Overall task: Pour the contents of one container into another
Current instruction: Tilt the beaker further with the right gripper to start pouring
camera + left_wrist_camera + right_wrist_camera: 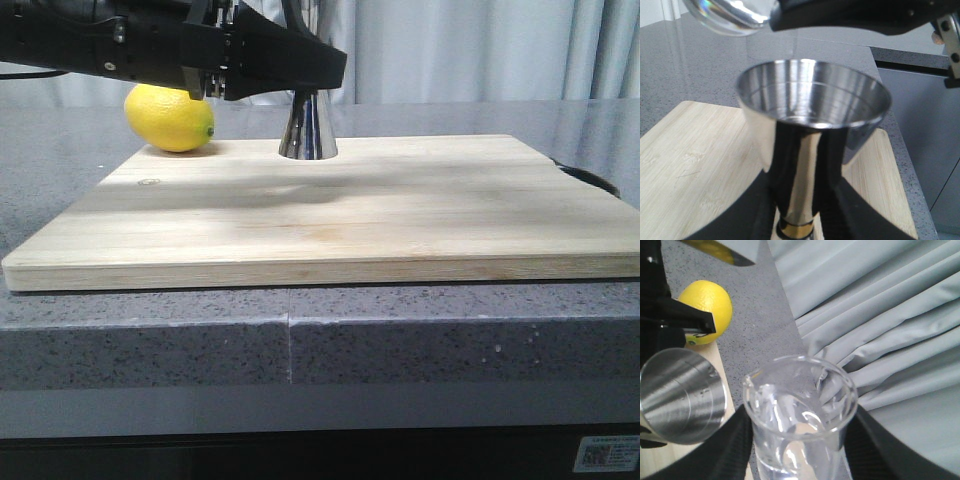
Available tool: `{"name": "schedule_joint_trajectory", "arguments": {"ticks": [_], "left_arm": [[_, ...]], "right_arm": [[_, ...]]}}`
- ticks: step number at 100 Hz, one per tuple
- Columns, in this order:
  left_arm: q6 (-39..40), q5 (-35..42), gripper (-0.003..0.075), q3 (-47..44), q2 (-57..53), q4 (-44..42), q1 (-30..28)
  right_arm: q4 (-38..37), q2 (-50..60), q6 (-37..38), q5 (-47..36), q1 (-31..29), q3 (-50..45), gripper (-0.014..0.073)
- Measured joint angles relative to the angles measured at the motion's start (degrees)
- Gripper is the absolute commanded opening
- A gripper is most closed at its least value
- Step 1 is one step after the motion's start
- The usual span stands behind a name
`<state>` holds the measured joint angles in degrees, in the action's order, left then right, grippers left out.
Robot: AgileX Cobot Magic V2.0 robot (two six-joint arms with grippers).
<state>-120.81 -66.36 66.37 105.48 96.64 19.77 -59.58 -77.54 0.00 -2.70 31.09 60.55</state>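
Observation:
The steel jigger (812, 107) is held above the wooden board (330, 210) with its open cup upward and a gold band at its waist. My left gripper (797, 220) is shut on the jigger just above that band. In the front view only the jigger's lower cone (307, 135) shows below the black left arm (200, 50). The clear glass beaker (800, 415) is held between the black fingers of my right gripper (797, 450), which is shut on it. The beaker (727, 15) hangs in the air, above and beside the jigger's rim (682, 395). Whether it holds liquid is unclear.
A yellow lemon (170, 118) lies on the board's back left corner, close to the jigger. Grey curtains (880, 315) hang behind the counter. A dark round object (595, 180) sits at the board's right edge.

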Motion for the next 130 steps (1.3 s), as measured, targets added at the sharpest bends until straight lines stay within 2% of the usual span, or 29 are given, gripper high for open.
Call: {"name": "schedule_joint_trajectory", "arguments": {"ticks": [130], "left_arm": [[0.0,0.0,0.0166,0.0,0.0,0.0,0.0]], "right_arm": [[-3.5,0.0,0.0,-0.4,0.0,0.0,0.0258]]}}
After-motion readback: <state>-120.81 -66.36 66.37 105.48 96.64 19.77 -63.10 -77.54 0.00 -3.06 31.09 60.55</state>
